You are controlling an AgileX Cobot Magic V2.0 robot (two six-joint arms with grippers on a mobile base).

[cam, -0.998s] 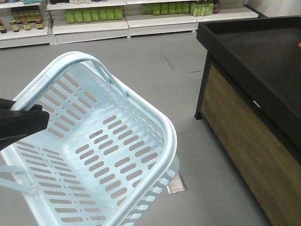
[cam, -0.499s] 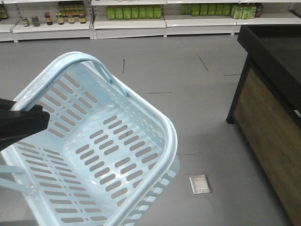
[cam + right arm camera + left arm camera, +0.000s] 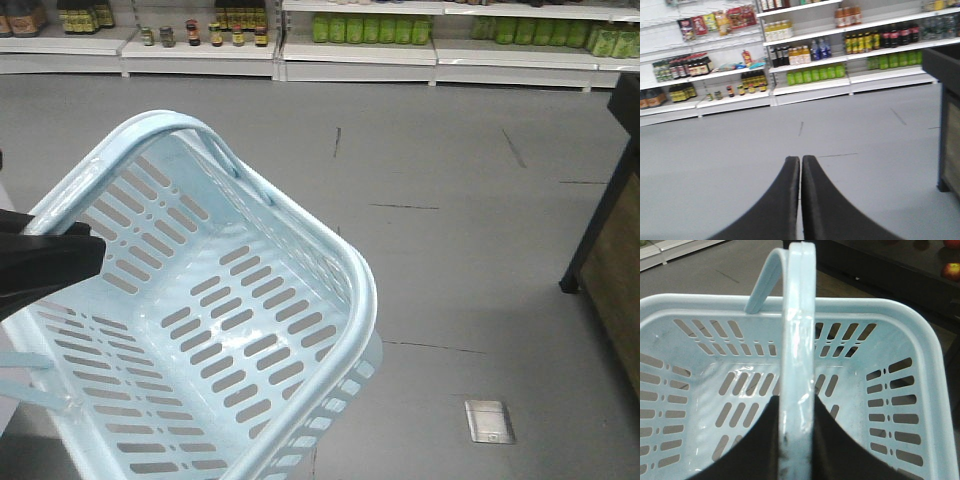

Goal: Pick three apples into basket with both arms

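Left gripper [image 3: 797, 405] jaws clamped on either side of basket handle [image 3: 799, 315]; right gripper [image 3: 800, 165] jaws pressed together, pointing forward.

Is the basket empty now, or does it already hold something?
Empty. In the front and left wrist views the basket shows only its bare slotted bottom; nothing lies inside.

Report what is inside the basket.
Nothing visible: the basket has a bare slotted floor. The handle and left gripper hide a strip of it in the wrist view; the front view shows most of that bare too.
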